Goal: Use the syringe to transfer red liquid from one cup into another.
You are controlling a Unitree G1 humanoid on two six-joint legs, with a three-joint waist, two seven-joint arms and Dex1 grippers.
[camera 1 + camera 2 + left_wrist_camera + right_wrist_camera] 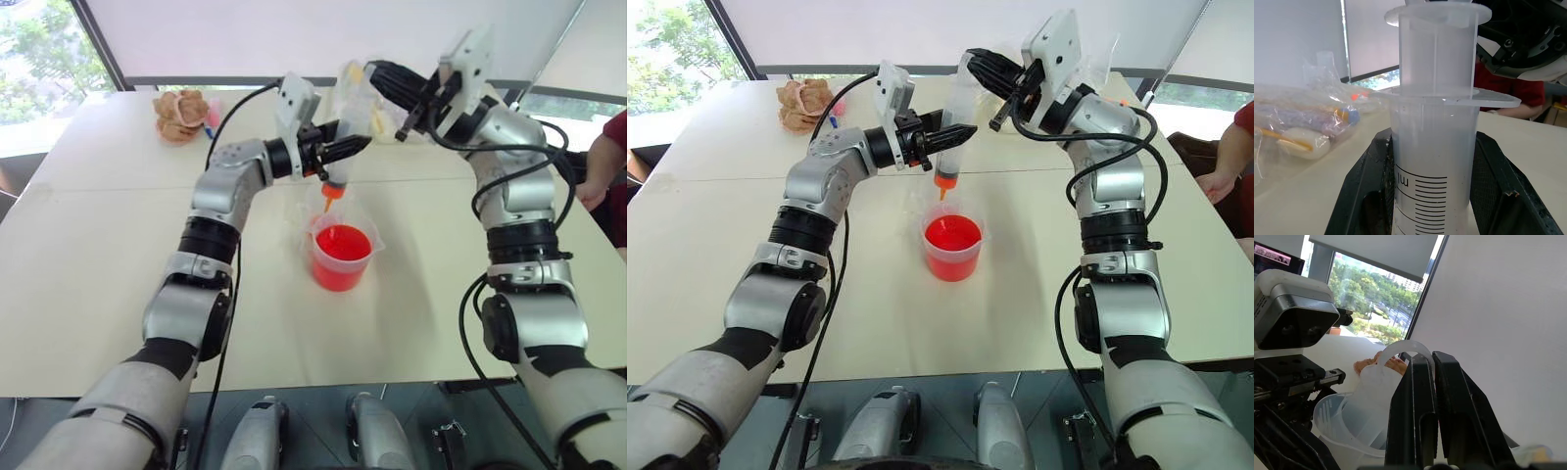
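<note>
Just below the left claw (955, 133), the syringe (953, 127) hangs upright with its orange nozzle (942, 182) pointing down over the red cup (952, 247), tip apart from the liquid surface. The left claw is pinched around the syringe barrel from both sides, its black fingers (1494, 188) pressed flat against the plastic. The right claw (982, 67) sits at the top end of the syringe, its two fingers pressed together on the pull ring above the plunger's plate.

Risks, as I judge them: the barrel is smooth, hard, slippery-looking plastic, so a pull on the plunger could slide it up through the left claw rather than draw the seal. The right claw has only the thin pull ring, and that could slip free. If the nozzle is not dipped well into the red liquid (952, 234), it will draw air; if lowered off-centre, it may tip the light, thin-walled cup and spill over the pale table (715, 225).

The clear second cup (303, 208) stands just behind the red one, below the left claw, faint and easy to knock. The barrel is frosted-translucent with printed black graduations.
</note>
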